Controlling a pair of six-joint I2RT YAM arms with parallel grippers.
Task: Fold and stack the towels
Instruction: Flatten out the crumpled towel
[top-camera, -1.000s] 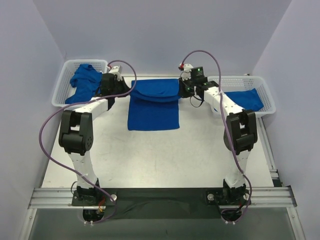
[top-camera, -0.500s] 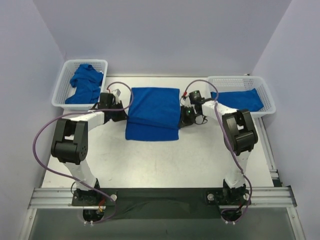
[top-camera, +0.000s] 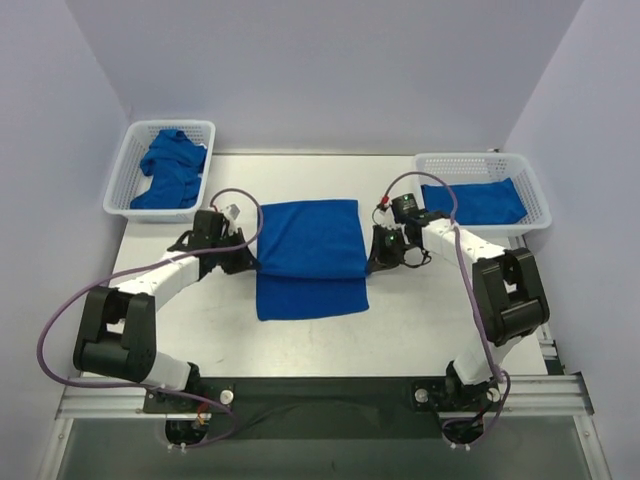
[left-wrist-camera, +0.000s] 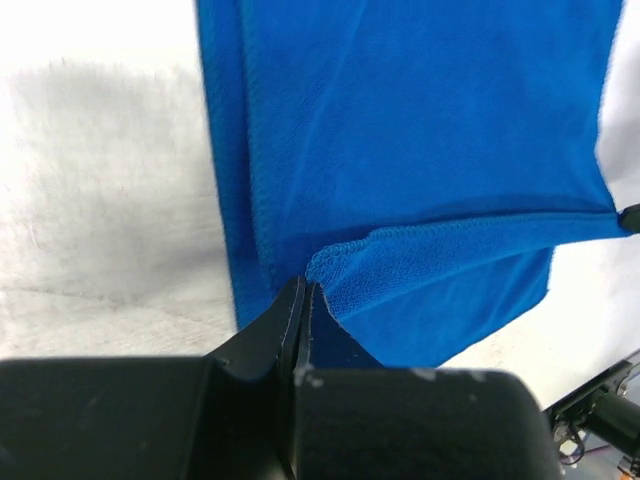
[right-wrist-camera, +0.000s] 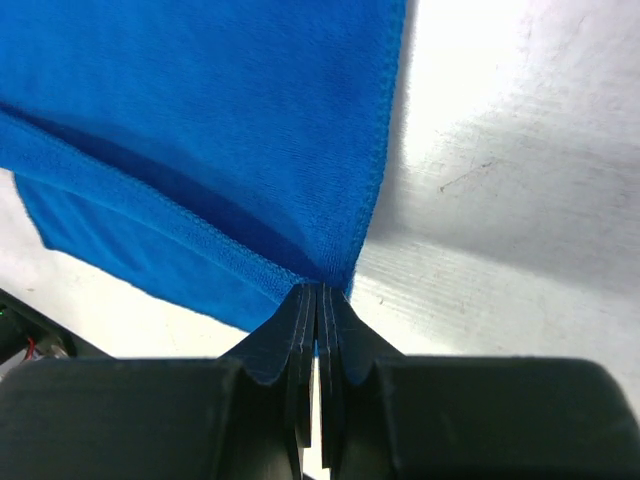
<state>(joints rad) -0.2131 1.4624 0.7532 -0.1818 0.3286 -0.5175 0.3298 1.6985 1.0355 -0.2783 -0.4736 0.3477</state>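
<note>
Centrally on the bench (top-camera: 400, 330) lies the half-folded towel (top-camera: 308, 240), its upper layer doubled over the lower. The left basket (top-camera: 125, 180) holds crumpled towels (top-camera: 172, 168); the right basket (top-camera: 530, 185) holds one flat towel (top-camera: 475, 202). The left tool (top-camera: 248, 262) and right tool (top-camera: 372, 262) each pinch a corner of the upper layer tight.

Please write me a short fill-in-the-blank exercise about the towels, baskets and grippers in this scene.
1. The left gripper and the right gripper are each ____ on an edge of the middle towel.
2. The crumpled towels lie in the basket at the far ____ of the table.
3. The flat towel in the other basket is ____ in colour.

Missing words: shut; left; blue.
</note>
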